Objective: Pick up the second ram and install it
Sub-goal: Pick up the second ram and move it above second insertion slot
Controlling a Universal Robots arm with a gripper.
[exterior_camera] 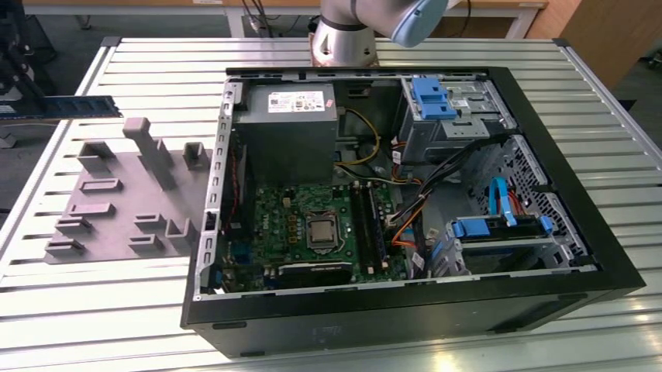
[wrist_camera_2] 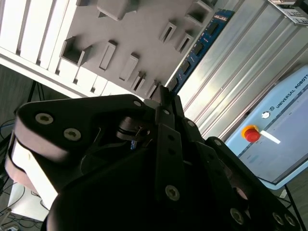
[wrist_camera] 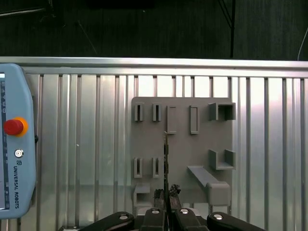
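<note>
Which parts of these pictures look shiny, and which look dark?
Exterior view: glare whitens patches of the slatted table, while the inside of the computer case lies in shade. First wrist view: the slats gleam unevenly, and the background beyond the table is black. Second wrist view: the gripper, shut on the memory stick, looms dark against the bright table.

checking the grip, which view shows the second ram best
Second wrist view: the second ram shows blue face and chips in the gripper. First wrist view: edge-on. Exterior view: side-on at that view's left.
</note>
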